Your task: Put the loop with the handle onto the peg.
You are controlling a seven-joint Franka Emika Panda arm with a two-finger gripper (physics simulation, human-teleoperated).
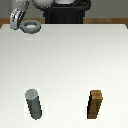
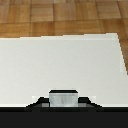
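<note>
The loop with the handle (image 1: 32,25) is a grey metallic ring held above the table's far corner on the exterior view's left, with a faint shadow on the table under it. My gripper (image 1: 21,25) is shut on its handle side. The wrist view shows a grey stub, the loop's handle (image 2: 63,98), sticking out above a dark band; my fingers cannot be made out there. The peg (image 1: 34,104), a short dark grey cylinder, stands upright near the front edge on the exterior view's left, far from the gripper.
A brown wooden block (image 1: 96,105) stands upright near the front edge on the exterior view's right. The white table (image 1: 75,60) spans the scene, with wooden floor (image 2: 60,17) beyond its edge. A dark robot base (image 1: 65,12) sits behind the table.
</note>
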